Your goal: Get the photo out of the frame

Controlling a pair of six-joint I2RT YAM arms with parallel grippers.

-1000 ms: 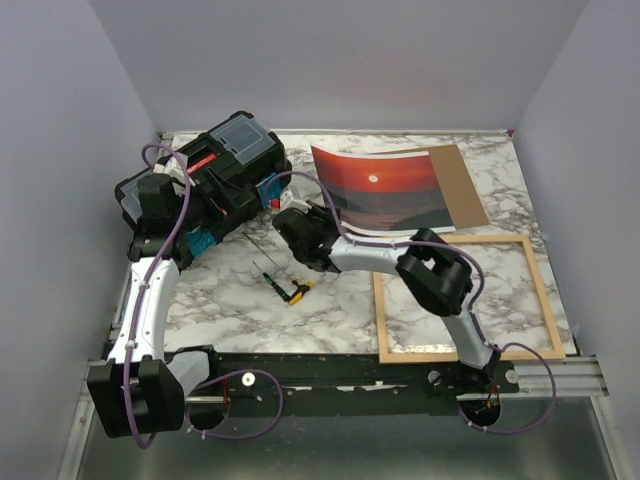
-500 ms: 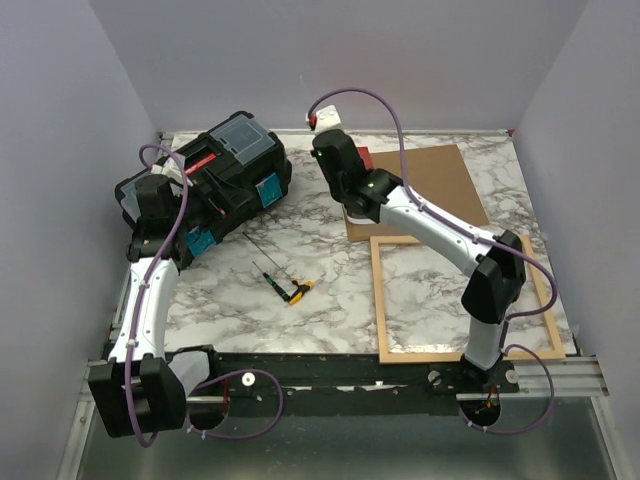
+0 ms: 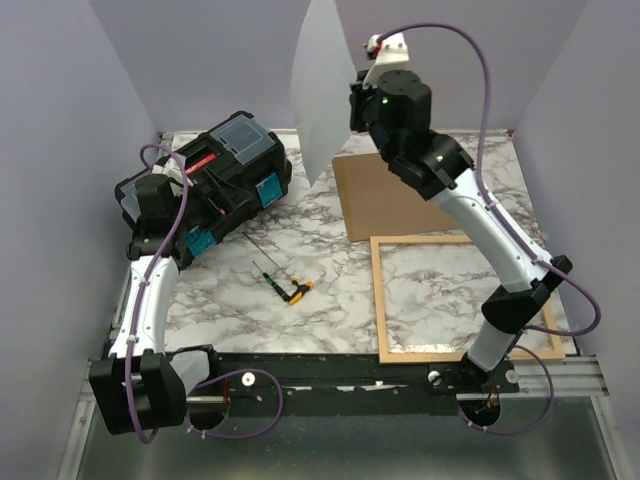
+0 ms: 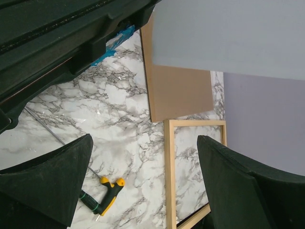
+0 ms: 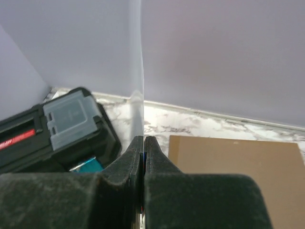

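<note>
The top external camera is looking down over the whole table (image 3: pixel 330 270). The left wrist camera is peering past the nearby toolbox (image 4: pixel 57 28), the right one is facing the back wall (image 5: pixel 214 57); all are sharing toolbox and backing board (image 4: pixel 178 93).

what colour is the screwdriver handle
Black and green. The screwdriver shows best in the left wrist view.

- Overhead view: bright, even, diffuse light. No hard shadows, only a soft dark rim under the toolbox (image 3: pixel 205 185) on the table (image 3: pixel 240 300).
- Frame (image 3: pixel 377 300): faint pale sheen on the pane along its near edge.
- Left wrist view: table sharp; left gripper (image 4: pixel 145 140) fingers (image 4: pixel 47 186) dark, soft-edged.
- Right wrist view: right gripper (image 5: pixel 144 139) fingers (image 5: pixel 167 191) underlit, blurred; photo (image 5: pixel 141 95) edge-on, a hazy pale streak.
</note>
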